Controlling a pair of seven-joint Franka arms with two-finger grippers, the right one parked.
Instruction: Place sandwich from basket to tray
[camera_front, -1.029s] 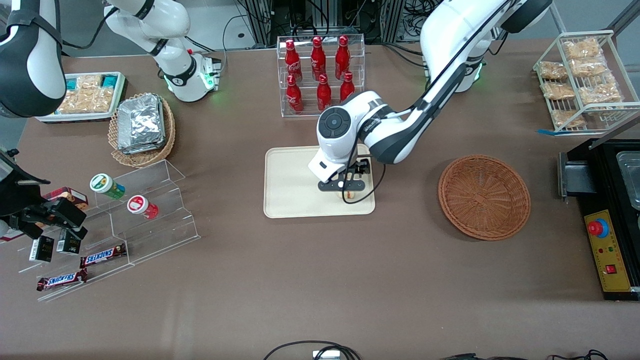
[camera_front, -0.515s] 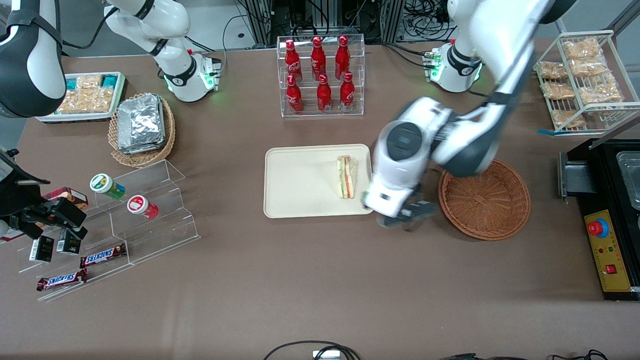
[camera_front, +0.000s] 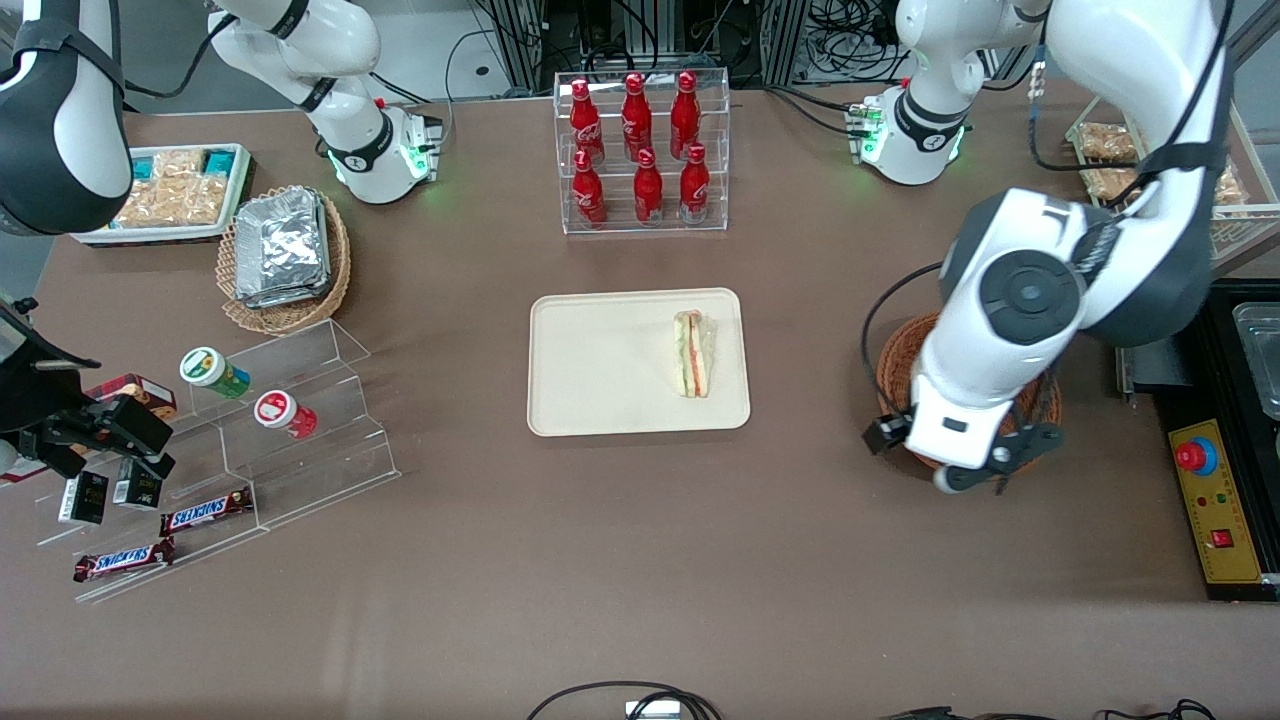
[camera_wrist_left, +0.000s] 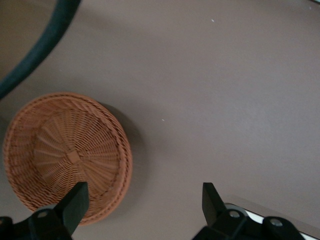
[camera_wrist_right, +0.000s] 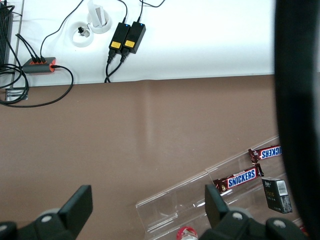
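Front view: the triangular white-bread sandwich (camera_front: 693, 353) with orange-red and green filling lies on the flat cream-beige rectangular tray (camera_front: 600, 365), close to the tray edge nearest the round reddish-brown woven wicker basket (camera_front: 893, 362). The basket sits on the brown worktop (camera_front: 620, 540) toward the working arm's end, well apart from the tray. The left arm's end effector (camera_front: 975, 455) hangs above the basket, covering most of it.

Left wrist view: the end effector (camera_wrist_left: 142, 200) is spread wide and holds nothing. Its dark fingers (camera_wrist_left: 75, 202) frame the worktop (camera_wrist_left: 215, 100) just beside the basket (camera_wrist_left: 65, 155), which contains no item.
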